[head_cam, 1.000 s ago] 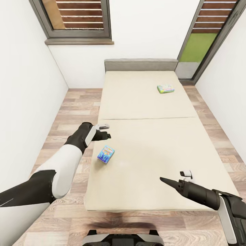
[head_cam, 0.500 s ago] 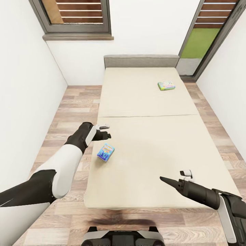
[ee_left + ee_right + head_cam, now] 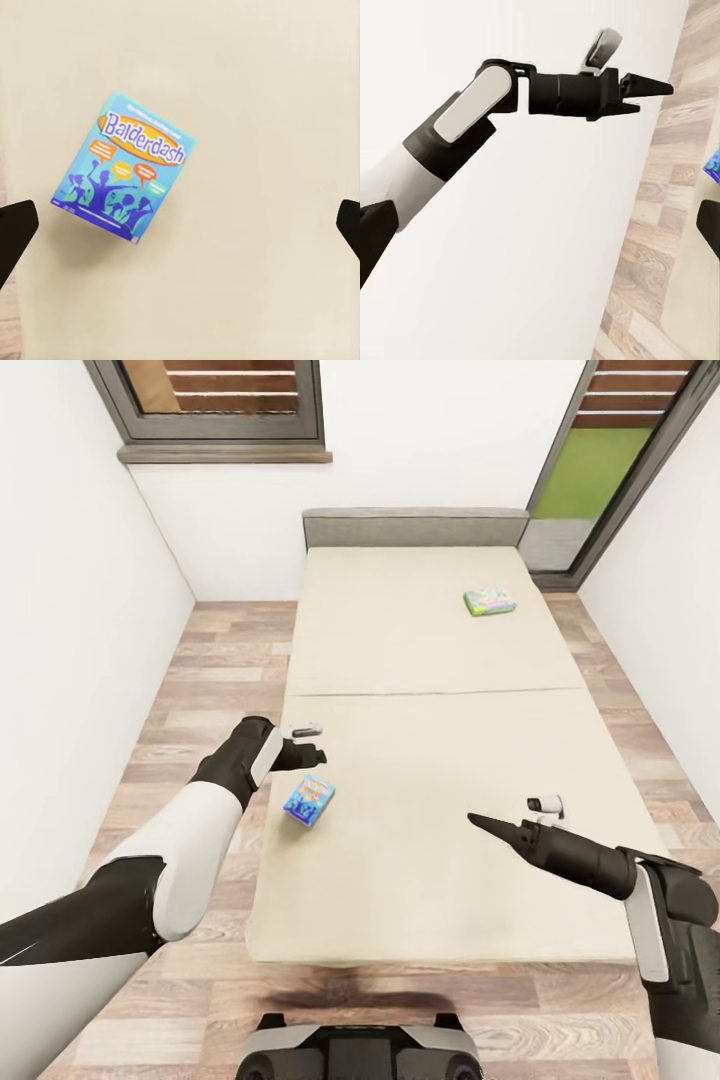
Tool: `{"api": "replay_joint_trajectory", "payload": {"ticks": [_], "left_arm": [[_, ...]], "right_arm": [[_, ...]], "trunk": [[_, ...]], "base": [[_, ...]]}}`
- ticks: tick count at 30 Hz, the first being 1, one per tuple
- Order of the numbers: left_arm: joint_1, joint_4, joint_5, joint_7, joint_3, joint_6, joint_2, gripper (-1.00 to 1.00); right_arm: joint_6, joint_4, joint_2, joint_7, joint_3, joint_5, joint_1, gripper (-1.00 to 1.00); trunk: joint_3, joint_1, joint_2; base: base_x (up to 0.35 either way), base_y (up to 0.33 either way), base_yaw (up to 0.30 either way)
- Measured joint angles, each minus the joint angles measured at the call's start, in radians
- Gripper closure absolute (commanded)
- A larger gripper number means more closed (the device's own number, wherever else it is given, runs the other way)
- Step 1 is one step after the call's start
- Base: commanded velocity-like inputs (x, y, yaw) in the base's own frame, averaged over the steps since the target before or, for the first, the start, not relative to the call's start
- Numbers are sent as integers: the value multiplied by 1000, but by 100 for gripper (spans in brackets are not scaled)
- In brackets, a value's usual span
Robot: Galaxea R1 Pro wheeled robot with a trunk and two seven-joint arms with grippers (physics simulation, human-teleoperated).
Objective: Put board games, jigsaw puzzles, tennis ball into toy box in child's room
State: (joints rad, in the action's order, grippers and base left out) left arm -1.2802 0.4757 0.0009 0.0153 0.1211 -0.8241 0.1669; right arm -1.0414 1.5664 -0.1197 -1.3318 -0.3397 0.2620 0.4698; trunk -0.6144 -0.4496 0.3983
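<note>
A blue board game (image 3: 309, 801) lettered Balderdash lies near the left edge of the bed (image 3: 430, 660). My left gripper (image 3: 310, 752) hovers open just beyond it. The left wrist view looks straight down on that blue game (image 3: 124, 169), which sits between the spread fingertips (image 3: 15, 225) and off to one side. A green-edged board game (image 3: 489, 601) rests far up the bed near the grey headboard (image 3: 415, 527). My right gripper (image 3: 478, 822) hangs open over the bed's near right part. The right wrist view looks across at my left gripper (image 3: 649, 90). The table and toy box are out of view.
White walls close in on both sides. A strip of wood floor (image 3: 215, 660) runs along the bed's left side. A dark-framed window (image 3: 230, 405) and a tall glass door (image 3: 600, 460) stand at the far end. My base (image 3: 360, 1050) is at the bed's foot.
The head camera has shifted, so the whole room sits a little higher in the picture. My right gripper has risen and moved forward over the bed. The left gripper and both games stay put.
</note>
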Motion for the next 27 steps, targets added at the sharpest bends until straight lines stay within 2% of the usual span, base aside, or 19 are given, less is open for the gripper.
{"api": "replay_joint_trajectory", "payload": {"ticks": [5,10,19,27], "left_arm": [[-2,2,0,0,0,2,-1,-100],[-14,3,0,0,0,2,-1,-100],[-59,3,-2,0,-1,-2,-2,-100],[-81,3,-2,1,0,-4,-3,-100]], "right_arm": [[0,-3,5,3,6,-2,65,-100],[0,-15,7,5,8,-3,105,-100],[0,-94,8,11,10,-5,185,-100],[-1,-150,9,78,10,-4,218,-100]], "trunk": [[-8,0,0],[-16,0,0],[-31,0,0],[-45,0,0]], "base": [[0,0,0],[0,0,0],[0,0,0],[0,0,0]]}}
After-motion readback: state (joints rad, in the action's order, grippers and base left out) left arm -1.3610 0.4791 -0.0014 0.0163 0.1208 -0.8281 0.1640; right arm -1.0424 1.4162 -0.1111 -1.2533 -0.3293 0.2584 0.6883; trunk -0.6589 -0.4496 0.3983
